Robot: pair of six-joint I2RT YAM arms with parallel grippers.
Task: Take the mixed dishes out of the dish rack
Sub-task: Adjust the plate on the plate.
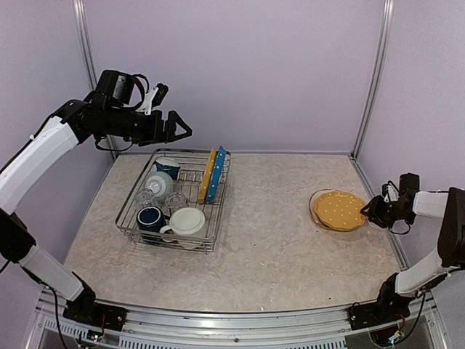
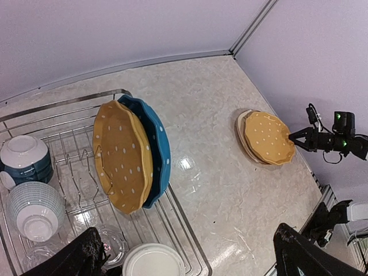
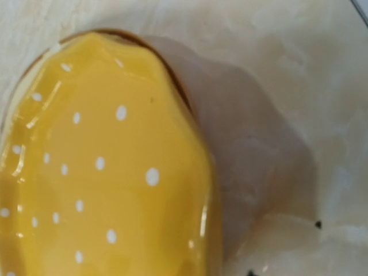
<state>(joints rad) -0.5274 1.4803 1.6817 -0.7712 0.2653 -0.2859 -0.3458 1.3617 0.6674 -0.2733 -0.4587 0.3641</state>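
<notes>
The dish rack (image 1: 168,245) stands left of centre. In it a yellow dotted plate (image 1: 208,174) and a blue plate (image 1: 219,173) stand upright, with a navy mug (image 1: 150,217), a cream mug (image 1: 187,221), a bowl (image 1: 158,184), a blue cup (image 1: 168,167) and clear glasses (image 1: 175,201). My left gripper (image 1: 178,129) is open and empty, high above the rack's far left corner. Another yellow dotted plate (image 1: 340,209) lies on a pale plate at the right. My right gripper (image 1: 369,211) sits at its right rim and is closing. The right wrist view shows that plate (image 3: 109,172) close up, with no fingers visible.
The left wrist view looks down on the upright plates (image 2: 121,155), the rack's right rim (image 2: 178,221) and the plate stack (image 2: 267,137). Purple walls with metal posts (image 1: 372,80) close the back and sides. The table's right edge runs just behind the right arm.
</notes>
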